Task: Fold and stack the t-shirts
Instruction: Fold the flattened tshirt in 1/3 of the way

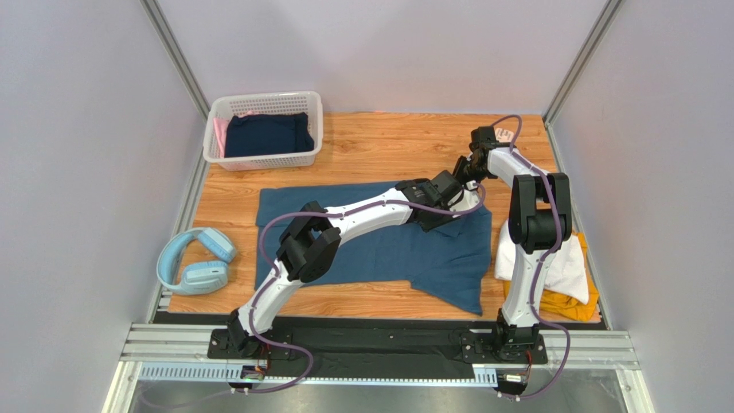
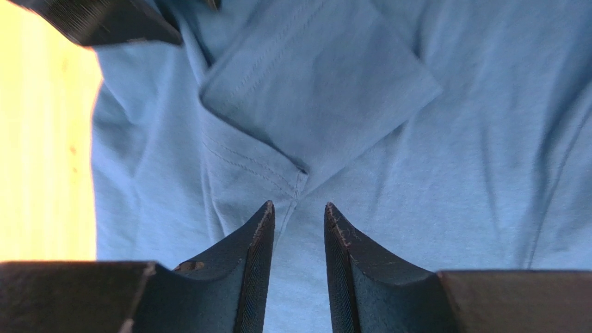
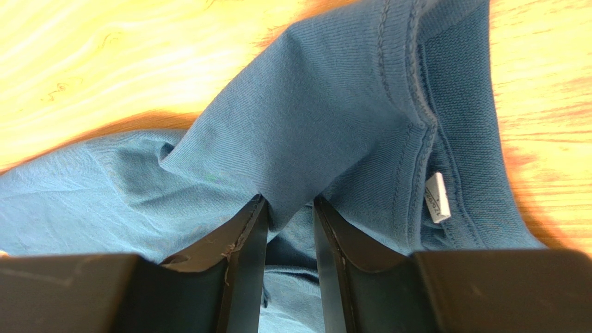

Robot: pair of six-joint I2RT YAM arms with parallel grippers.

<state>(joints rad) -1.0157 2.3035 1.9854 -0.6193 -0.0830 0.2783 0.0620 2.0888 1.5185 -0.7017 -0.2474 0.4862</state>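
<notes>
Your right gripper (image 3: pixel 290 201) has its jaws clamped on a tented ridge of the teal t-shirt (image 1: pixel 379 249), just beside the collar (image 3: pixel 417 104) and its small white label (image 3: pixel 436 198). Your left gripper (image 2: pixel 299 208) shows jaws drawn in just as close. The seam below a turned-over sleeve (image 2: pixel 319 76) runs into the gap, but the jaws are still above the shirt and hold nothing yet. The shirt lies spread across the middle of the wooden table (image 1: pixel 388 146), and both grippers sit near each other at its far right corner.

With only the right gripper holding cloth, a lift would likely carry only that corner. The rest would drag and bunch, giving you a crooked fold. The right pinch looks thin, so a quick pull could slip it free. The turned-over sleeve may end up buried as a lump unless you flatten it.

The folded white t-shirt (image 1: pixel 569 267) rests on the mustard t-shirt (image 1: pixel 569 305) just beside the teal hem, and your right arm stands over that stack. Your left arm stretches diagonally across the teal cloth, so any fold towards you must clear it. The basket (image 1: pixel 258 159), holding a dark garment (image 1: pixel 267 136), and the pale-blue headphones (image 1: pixel 205 277) sit well apart on the left.
</notes>
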